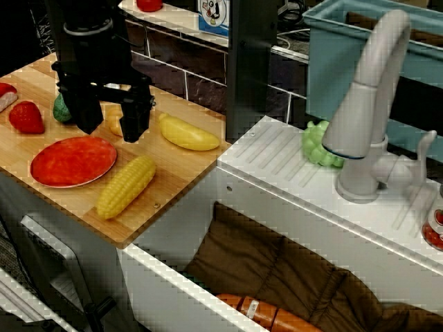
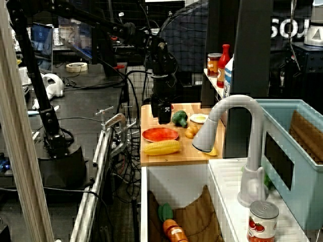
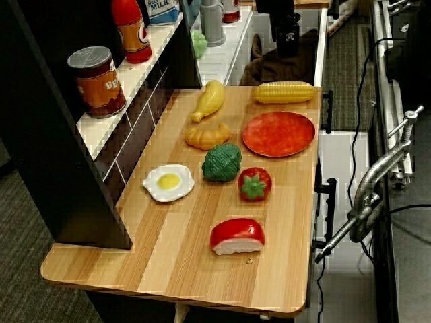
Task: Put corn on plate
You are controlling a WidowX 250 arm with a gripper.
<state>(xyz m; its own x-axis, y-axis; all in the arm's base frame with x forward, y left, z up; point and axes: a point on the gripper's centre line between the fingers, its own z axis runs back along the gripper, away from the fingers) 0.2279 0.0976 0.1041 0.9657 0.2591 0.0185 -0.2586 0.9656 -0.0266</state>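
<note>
The bumpy yellow plastic corn cob (image 1: 126,185) lies on the wooden counter (image 1: 173,173) just right of the flat round red-orange plate (image 1: 73,160), while the black gripper (image 1: 111,128) hangs above the plate's far edge, fingers apart and empty.

Carton (image 3: 163,10) on far end of shelf: "MILK" readable. Can (image 3: 99,81) on shelf, nearer: label shows partial letters "BE", rest cut off. Dark panel (image 2: 287,27) at far right: large pale letters "SOU", partly hidden. Other labels too blurred to read.
</note>
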